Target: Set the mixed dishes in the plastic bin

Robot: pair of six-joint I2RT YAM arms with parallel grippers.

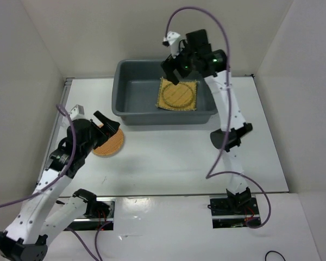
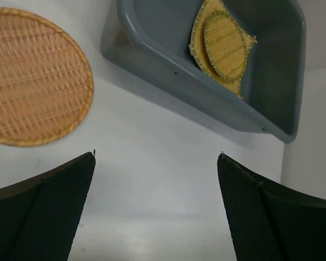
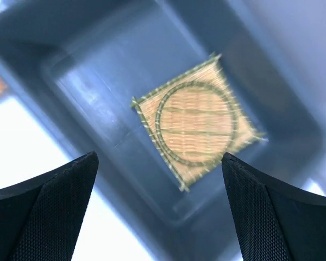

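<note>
The grey-blue plastic bin [image 1: 131, 106] stands at the back of the table. Inside it lies the square yellow woven mat [image 1: 194, 105] with a round tan woven plate [image 1: 177, 95] on top; both show in the right wrist view, the mat [image 3: 152, 117] and the plate [image 3: 198, 122]. A round orange woven plate [image 1: 110, 145] lies on the table left of the bin, also in the left wrist view [image 2: 30, 81]. My left gripper [image 1: 106, 124] is open and empty high above the table. My right gripper [image 1: 171, 68] is open and empty above the bin. No clear cups show.
White walls close in the table on the left, back and right. The bin [image 2: 168, 70] lies to the upper right in the left wrist view. The arm bases sit at the near edge.
</note>
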